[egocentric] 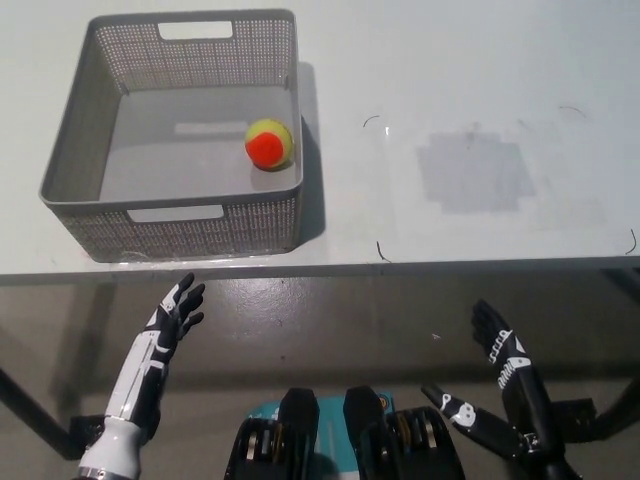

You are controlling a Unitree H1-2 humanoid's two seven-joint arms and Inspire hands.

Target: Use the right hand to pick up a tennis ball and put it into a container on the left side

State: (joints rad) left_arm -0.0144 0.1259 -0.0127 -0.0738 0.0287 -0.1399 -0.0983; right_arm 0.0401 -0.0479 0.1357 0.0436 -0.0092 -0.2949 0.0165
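Resting inside the grey basket (70, 170), the tennis ball (269, 142) lies on the basket floor close to the right wall, on the left part of the tabletop (460, 90). The black right hand (500, 400) hangs below the tabletop edge at lower right, fingers spread and holding nothing. The white left hand (170, 325) hangs below the edge at lower left, fingers apart and empty. Judged from this layout, the placing looks done. Good practice at this stage: keep the right arm low and clear of the basket wall, so nothing nudges the basket or stirs the ball. A grey patch (472, 170) marks the bare tabletop right of the basket.
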